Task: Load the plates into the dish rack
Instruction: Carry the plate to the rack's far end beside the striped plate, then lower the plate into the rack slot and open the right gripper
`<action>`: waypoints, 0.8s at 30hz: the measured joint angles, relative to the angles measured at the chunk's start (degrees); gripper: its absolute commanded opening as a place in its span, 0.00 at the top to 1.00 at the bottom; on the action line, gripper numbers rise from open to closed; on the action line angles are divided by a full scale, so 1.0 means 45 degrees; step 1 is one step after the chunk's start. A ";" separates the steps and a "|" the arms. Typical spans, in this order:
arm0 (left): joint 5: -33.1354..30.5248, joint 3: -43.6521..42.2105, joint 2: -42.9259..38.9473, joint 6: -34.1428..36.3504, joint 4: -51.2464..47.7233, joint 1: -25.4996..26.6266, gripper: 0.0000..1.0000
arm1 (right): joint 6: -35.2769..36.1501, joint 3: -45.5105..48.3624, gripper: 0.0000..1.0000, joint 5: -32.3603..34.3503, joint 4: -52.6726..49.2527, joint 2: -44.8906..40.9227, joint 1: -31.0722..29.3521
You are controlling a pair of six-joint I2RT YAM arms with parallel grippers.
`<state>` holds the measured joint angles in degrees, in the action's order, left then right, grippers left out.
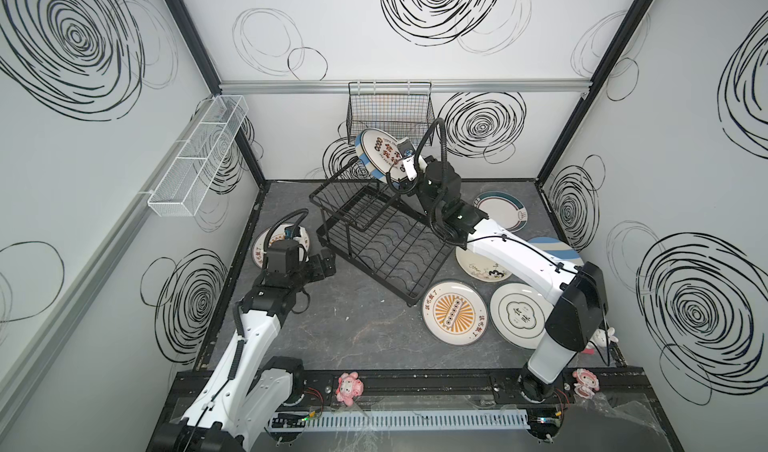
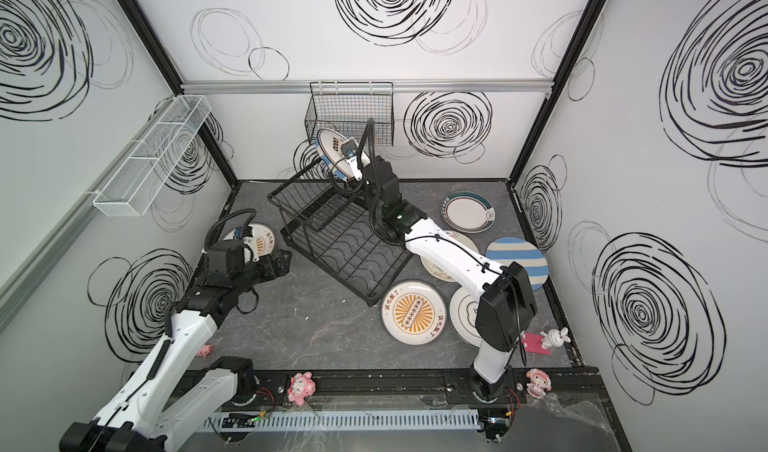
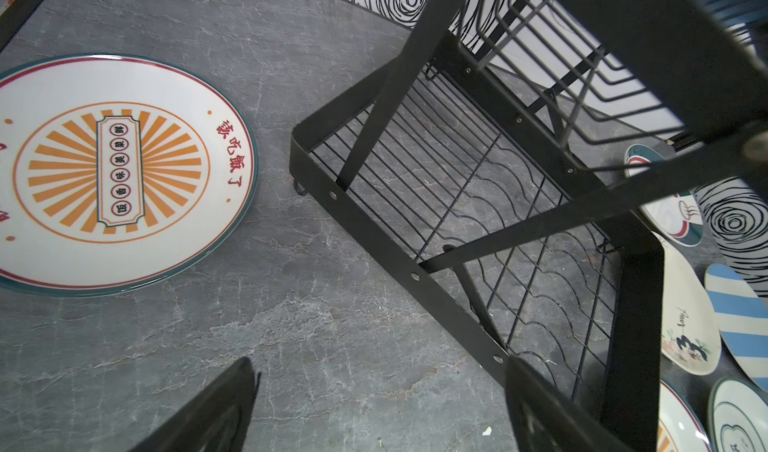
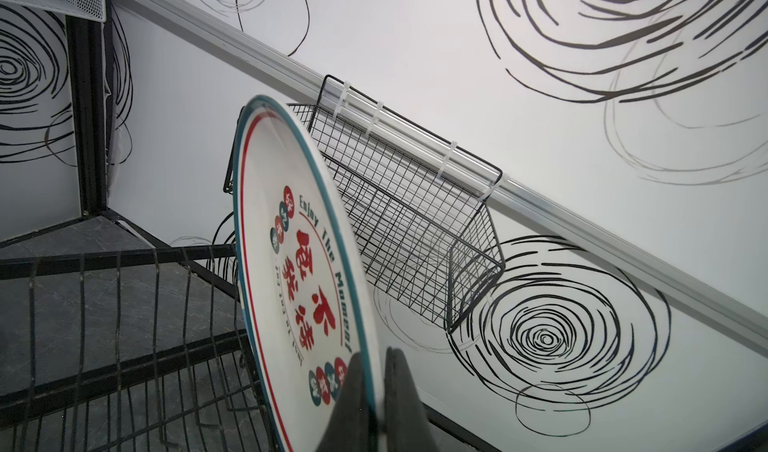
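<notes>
The left arm (image 1: 253, 329) is bent low over the table (image 1: 357, 333). The left gripper (image 3: 374, 408) is spread wide and empty, just beside the left corner of the dish rack (image 1: 390, 258). A sunburst plate (image 3: 120, 171) lies flat beneath its wrist. The right arm (image 1: 515, 254) stretches far across five plates lying flat (image 2: 413, 317). The right gripper (image 4: 376, 404) is clamped on the rim of a red-lettered plate (image 4: 291, 262), held on edge at the rack's raised tier.
</notes>
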<state>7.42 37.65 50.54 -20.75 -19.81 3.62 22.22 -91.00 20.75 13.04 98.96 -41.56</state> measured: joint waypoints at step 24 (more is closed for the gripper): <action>0.0000 0.0000 -0.0005 0.0000 -0.0058 0.0000 0.04 | -0.0282 -0.1409 1.00 0.0155 -0.0107 0.2025 -0.0039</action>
<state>7.42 37.65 50.52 -20.75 -20.08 3.62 20.95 -97.34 21.45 12.56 108.07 -41.74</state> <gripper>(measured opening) 0.959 0.084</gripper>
